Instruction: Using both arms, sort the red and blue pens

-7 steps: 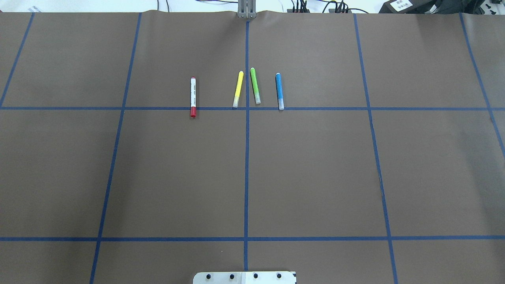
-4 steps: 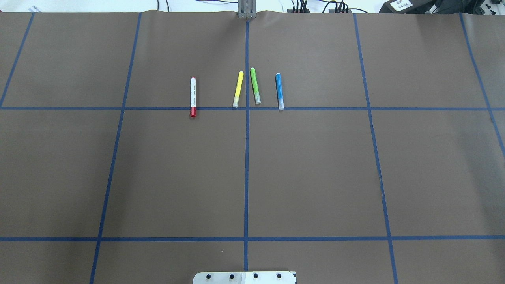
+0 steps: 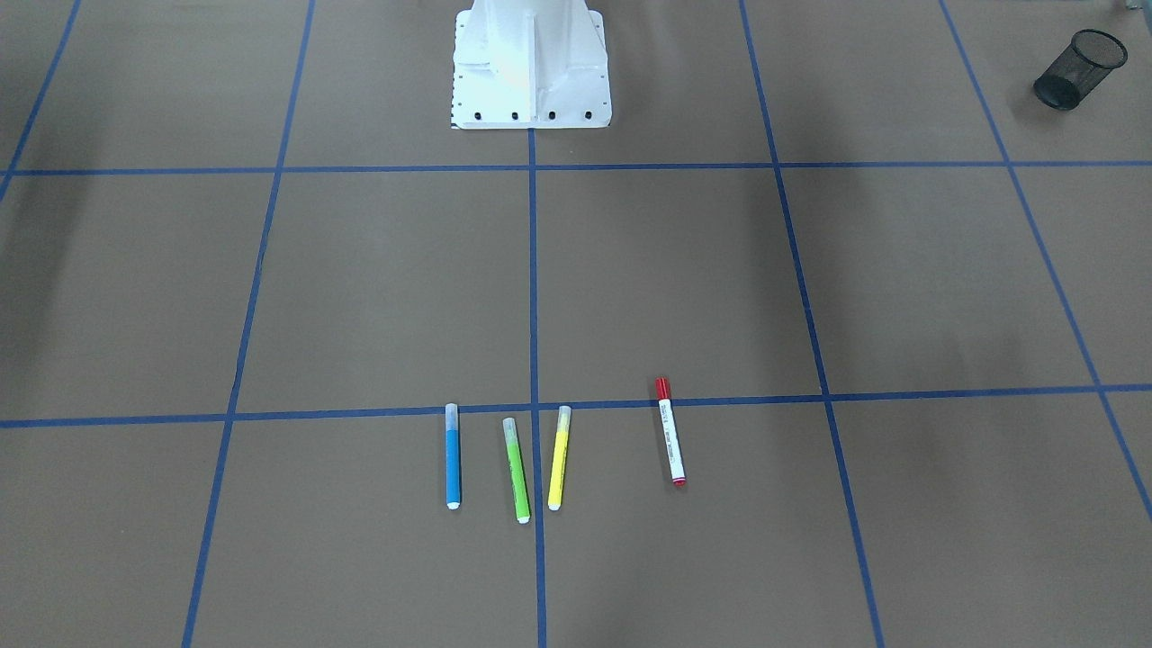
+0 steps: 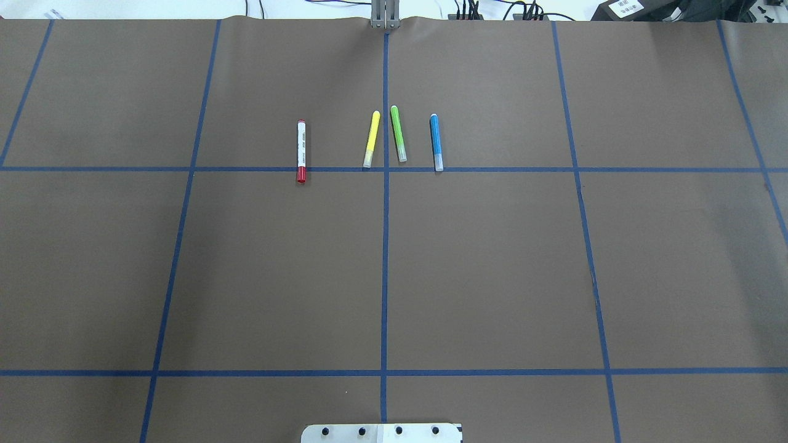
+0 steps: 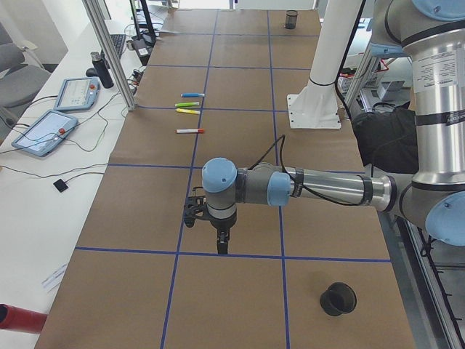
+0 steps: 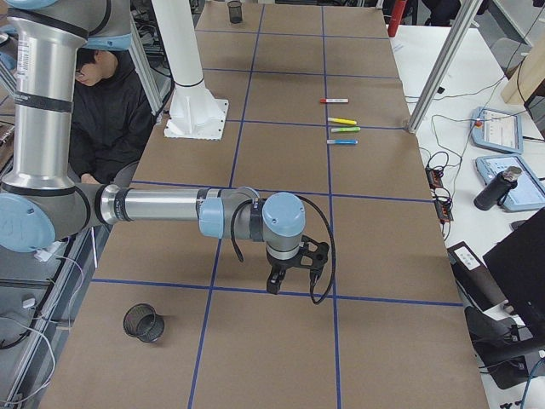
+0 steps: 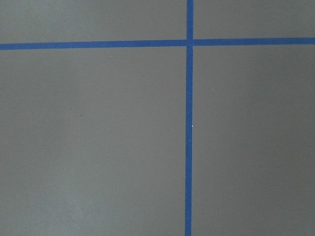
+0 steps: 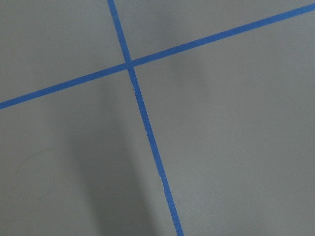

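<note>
The red pen (image 4: 301,151), a white-barrelled marker with a red cap, lies left of the centre line, cap towards the robot. The blue pen (image 4: 436,142) lies right of that line, its clear cap on the cross tape. The front-facing view has the red pen (image 3: 670,432) and the blue pen (image 3: 453,455) too. My left gripper (image 5: 221,246) hangs high over the mat far from the pens, seen only from the left end. Only the right-end view has my right gripper (image 6: 272,286), equally far off. Whether either is open, I cannot tell. Both wrist views hold only mat and tape.
A yellow highlighter (image 4: 372,139) and a green highlighter (image 4: 398,133) lie between the two pens. A black mesh cup (image 5: 338,299) stands near my left arm, and another cup (image 6: 143,323) stands near my right. The white pedestal (image 3: 531,63) stands at the robot's side. A seated person (image 6: 111,94) is behind it.
</note>
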Controlling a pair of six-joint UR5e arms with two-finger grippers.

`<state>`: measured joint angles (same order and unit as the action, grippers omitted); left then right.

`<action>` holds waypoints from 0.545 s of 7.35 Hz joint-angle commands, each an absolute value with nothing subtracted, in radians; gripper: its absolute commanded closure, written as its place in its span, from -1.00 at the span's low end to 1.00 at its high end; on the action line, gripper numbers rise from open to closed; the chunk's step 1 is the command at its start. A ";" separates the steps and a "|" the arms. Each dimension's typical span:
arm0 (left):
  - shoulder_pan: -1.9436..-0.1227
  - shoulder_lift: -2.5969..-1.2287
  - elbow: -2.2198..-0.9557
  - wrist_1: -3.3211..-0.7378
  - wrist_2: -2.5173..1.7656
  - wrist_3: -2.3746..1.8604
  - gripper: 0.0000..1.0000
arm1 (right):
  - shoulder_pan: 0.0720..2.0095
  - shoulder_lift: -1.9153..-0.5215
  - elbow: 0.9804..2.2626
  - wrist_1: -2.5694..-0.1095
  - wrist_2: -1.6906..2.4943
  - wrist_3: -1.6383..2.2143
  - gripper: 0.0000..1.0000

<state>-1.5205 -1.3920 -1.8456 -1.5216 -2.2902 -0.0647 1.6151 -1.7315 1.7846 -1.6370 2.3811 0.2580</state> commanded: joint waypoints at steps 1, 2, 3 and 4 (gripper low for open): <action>-1.520 -1.393 -1.847 -1.517 -2.290 -0.066 -1.00 | 1.614 -1.724 1.784 -1.637 2.385 0.255 -1.00; -1.520 -1.399 -1.862 -1.513 -2.292 -0.066 -1.00 | 1.614 -1.723 1.787 -1.635 2.385 0.259 -1.00; -1.519 -1.410 -1.870 -1.514 -2.290 -0.067 -1.00 | 1.614 -1.712 1.795 -1.635 2.387 0.264 -1.00; -1.517 -1.431 -1.881 -1.516 -2.287 -0.077 -1.00 | 1.609 -1.656 1.784 -1.649 2.388 0.268 -1.00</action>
<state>-1.5186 -1.4106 -1.8681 -1.5146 -2.2899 -0.0692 1.6122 -1.7023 1.7892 -1.6385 2.3866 0.2628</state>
